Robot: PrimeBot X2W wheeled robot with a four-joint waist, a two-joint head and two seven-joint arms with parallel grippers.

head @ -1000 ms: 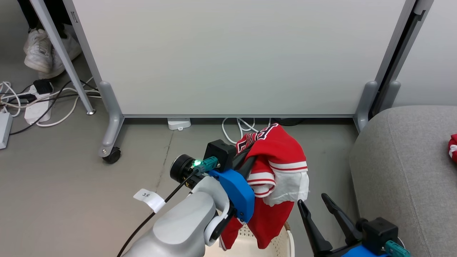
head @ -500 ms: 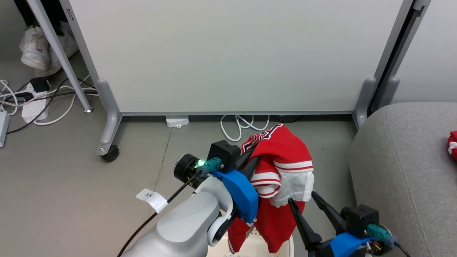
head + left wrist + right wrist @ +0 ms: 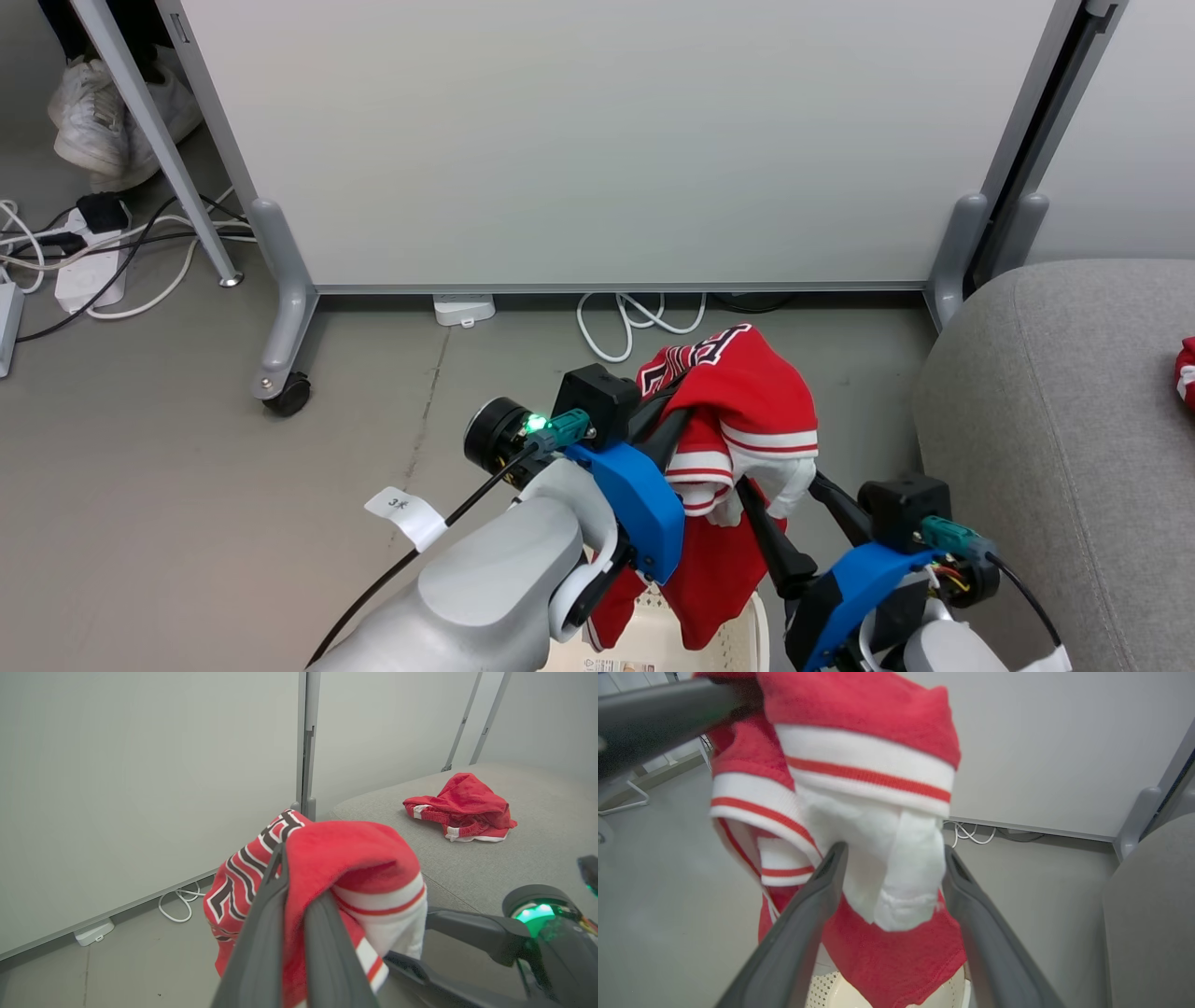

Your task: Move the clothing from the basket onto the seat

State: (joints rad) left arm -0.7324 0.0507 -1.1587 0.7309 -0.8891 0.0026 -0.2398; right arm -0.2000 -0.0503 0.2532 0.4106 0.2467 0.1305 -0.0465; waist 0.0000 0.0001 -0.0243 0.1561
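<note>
The grey seat (image 3: 1055,420) is lying at the right, with a crumpled red garment (image 3: 460,805) resting on its far part. The basket (image 3: 747,644) is sitting at the near edge, beneath the hanging red garment (image 3: 747,392). The left gripper (image 3: 677,420) is clenching that hanging cloth and holding it above the basket. The right gripper (image 3: 894,851) is standing spread wide, its fingers (image 3: 817,882) flanking the garment's white flap.

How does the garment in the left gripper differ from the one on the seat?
The held garment hangs draped from the shut left gripper above the basket; the other garment lies bunched on the seat. The held garment shows dark lettering; the other garment's visible folds are red and white only. Both are red with white striped trim.
</note>
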